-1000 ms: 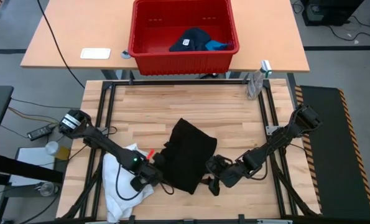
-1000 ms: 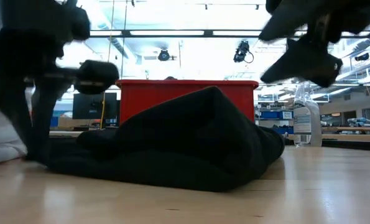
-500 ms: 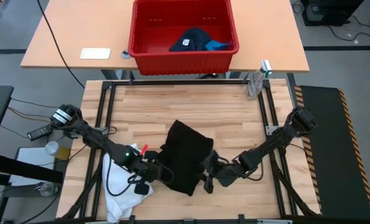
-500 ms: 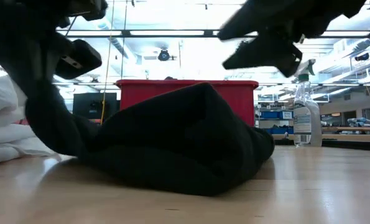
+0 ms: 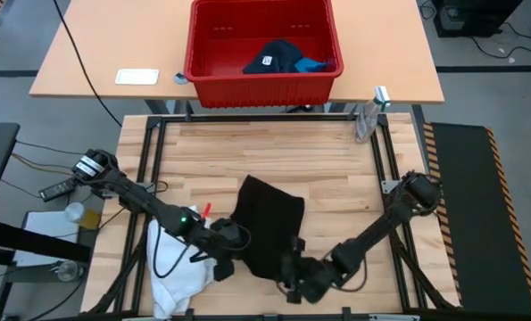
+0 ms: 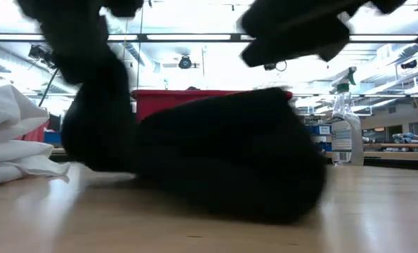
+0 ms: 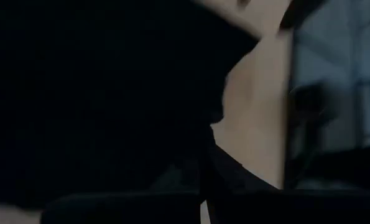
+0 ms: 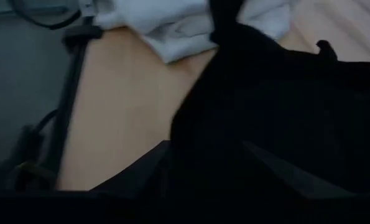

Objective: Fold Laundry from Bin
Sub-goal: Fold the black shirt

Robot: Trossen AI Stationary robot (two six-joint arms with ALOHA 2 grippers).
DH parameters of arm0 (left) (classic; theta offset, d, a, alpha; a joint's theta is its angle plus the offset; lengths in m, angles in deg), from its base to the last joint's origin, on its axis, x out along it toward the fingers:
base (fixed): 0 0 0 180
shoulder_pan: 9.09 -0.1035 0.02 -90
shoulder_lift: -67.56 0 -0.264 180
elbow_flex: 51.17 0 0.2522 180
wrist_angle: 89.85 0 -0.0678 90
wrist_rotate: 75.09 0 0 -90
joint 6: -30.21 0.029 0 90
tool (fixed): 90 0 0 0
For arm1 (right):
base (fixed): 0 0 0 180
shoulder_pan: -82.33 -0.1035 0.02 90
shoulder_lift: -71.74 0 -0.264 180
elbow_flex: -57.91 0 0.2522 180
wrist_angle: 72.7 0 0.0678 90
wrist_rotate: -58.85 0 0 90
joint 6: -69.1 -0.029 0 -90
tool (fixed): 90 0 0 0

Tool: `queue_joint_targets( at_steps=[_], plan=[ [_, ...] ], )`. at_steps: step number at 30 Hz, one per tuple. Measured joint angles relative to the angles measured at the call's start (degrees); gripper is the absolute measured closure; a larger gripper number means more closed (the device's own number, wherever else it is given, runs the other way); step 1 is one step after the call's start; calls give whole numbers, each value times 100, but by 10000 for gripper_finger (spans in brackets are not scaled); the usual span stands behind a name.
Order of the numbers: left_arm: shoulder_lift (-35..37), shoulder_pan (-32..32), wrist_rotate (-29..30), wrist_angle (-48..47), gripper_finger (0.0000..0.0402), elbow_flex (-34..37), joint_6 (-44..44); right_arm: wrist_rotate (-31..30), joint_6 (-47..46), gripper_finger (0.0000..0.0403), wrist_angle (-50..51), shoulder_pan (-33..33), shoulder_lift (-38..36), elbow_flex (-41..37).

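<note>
Mostly the black garment (image 5: 267, 223) matters: it lies bunched on the wooden table (image 5: 336, 169), near the front edge, between both arms. Left gripper (image 5: 228, 239) is clenched on the garment's left edge; its wrist view is filled with black cloth. Right gripper (image 5: 294, 275) sits at the garment's front right corner, raised well above the table; cannot tell if its fingers are apart or pinching cloth. White garment (image 5: 178, 263) is heaped at the table's front left, just beside the black one, partly under the left arm. Red bin (image 5: 261, 73) stands on the far tan table (image 5: 95, 62), well apart from the arms. Inside it: a dark navy garment (image 5: 274, 55) with a white tag, and a small bright blue garment (image 5: 312, 64) touching it, both toward the bin's right side. Spray bottle (image 5: 369, 114) stands at the wooden table's far right corner.
</note>
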Motion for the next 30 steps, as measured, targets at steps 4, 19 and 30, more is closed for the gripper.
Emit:
queue_joint_targets(
  at_steps=[4, 19, 30],
  plan=[
    [-64, 4, 281, 833, 399, 1, -20, -254, -634, 209, 768, -386, -123, 0],
    [-731, 168, 379, 1109, 399, 2, -92, 432, -803, 163, 1522, -855, -208, -129],
    [-339, 103, 877, 1118, 399, 2, -927, -146, 663, 125, 1044, -574, -208, -138]
  ],
)
